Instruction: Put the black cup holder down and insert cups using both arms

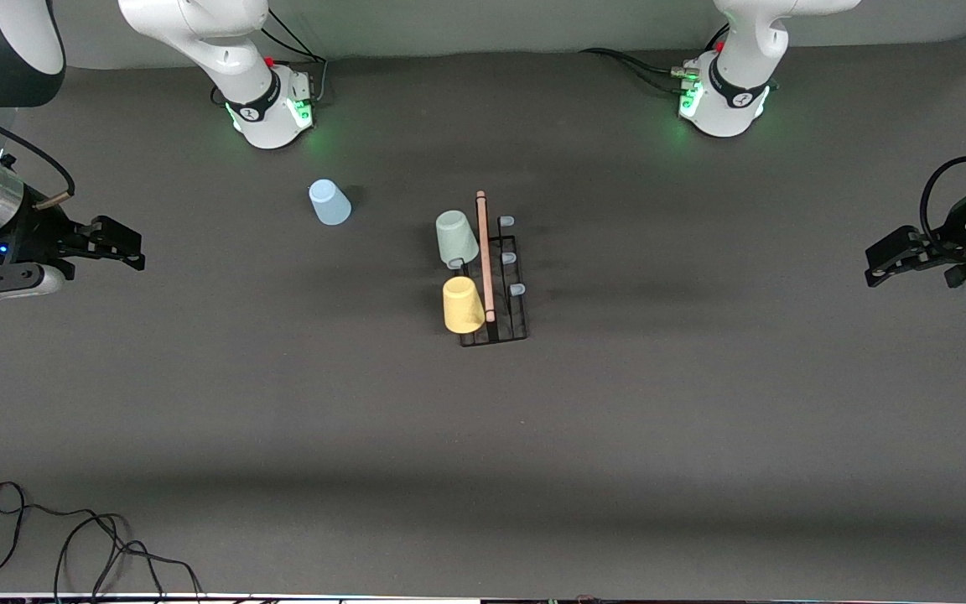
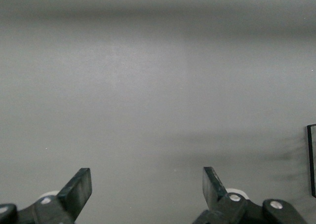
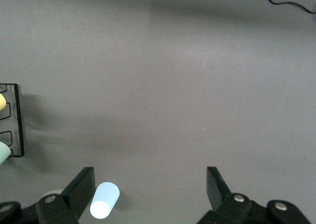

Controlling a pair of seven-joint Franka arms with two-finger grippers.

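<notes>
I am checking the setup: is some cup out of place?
Yes. The light blue cup stands alone on the table, toward the right arm's end, while the green cup and yellow cup sit on the black cup holder.

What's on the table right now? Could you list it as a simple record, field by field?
black cup holder: mid-table, upright
pale green cup: upside down on a peg
yellow cup: on a peg, nearer the front camera
light blue cup: loose on the table, toward the right arm's end
left gripper: open, empty, waiting
right gripper: open, empty, waiting

High front camera, two wrist cameras
</notes>
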